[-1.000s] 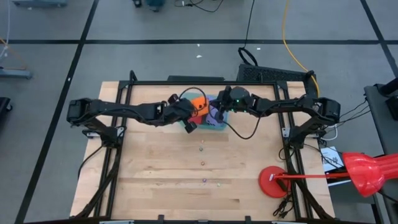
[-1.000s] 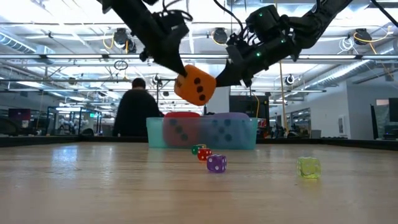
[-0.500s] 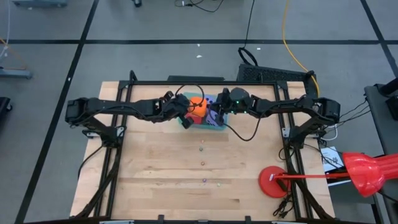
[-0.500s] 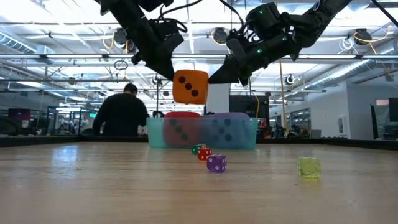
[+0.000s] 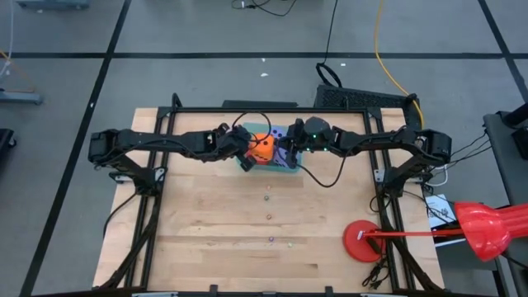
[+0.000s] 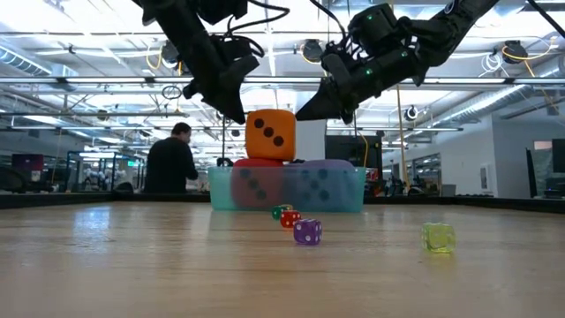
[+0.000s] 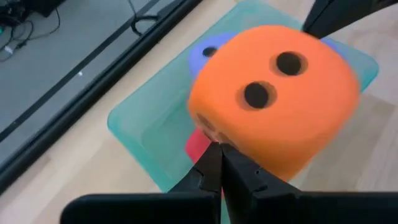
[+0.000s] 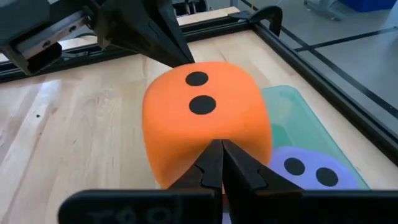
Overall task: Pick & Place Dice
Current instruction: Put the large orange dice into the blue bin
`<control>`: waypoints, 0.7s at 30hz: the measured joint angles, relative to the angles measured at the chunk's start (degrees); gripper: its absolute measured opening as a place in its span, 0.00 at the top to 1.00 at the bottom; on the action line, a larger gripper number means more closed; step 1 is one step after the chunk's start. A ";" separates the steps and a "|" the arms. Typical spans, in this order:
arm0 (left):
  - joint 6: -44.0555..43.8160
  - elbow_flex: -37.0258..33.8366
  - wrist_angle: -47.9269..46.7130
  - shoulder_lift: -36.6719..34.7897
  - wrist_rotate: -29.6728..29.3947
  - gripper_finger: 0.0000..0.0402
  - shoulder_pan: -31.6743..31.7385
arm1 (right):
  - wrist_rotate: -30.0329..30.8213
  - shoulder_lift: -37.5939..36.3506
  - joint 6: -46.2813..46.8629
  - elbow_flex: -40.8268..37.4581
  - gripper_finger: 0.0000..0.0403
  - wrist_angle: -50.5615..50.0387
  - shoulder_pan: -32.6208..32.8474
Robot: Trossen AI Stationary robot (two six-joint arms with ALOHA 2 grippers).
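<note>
The see-through teal plastic bin (image 6: 287, 190) at 12 o'clock already holds a red and a purple-blue foam die. The orange foam die (image 6: 270, 135) now sits on top, where earlier it hung in the air. It might roll out. Left gripper (image 6: 237, 113) and right gripper (image 6: 305, 113) are both clenched, empty.

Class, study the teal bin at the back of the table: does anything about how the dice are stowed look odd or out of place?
Yes. The orange die is not down inside the teal bin; it perches on the red die, well above the rim, though the bin still has open space. Both grippers hang shut beside it, the left gripper and the right gripper.
</note>
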 joint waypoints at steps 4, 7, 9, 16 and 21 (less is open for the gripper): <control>-0.15 0.00 -0.72 0.02 -0.06 0.95 0.02 | 0.21 0.00 0.03 0.00 1.00 -0.74 -0.02; -0.14 -0.02 -0.85 0.02 -0.10 0.94 0.02 | 0.24 0.00 0.02 0.00 1.00 -0.91 -0.02; 0.06 -0.02 -0.86 0.02 -0.32 0.95 0.02 | 0.24 0.00 0.00 0.00 1.00 -1.05 -0.02; 3.18 -0.13 -2.97 -2.44 -4.88 0.98 -3.86 | 0.31 -3.90 -4.13 0.02 1.00 -7.74 -0.07; 3.12 -0.13 -4.41 -6.65 -8.87 0.95 -9.21 | 0.39 -11.64 -6.00 -2.14 1.00 -13.87 -0.50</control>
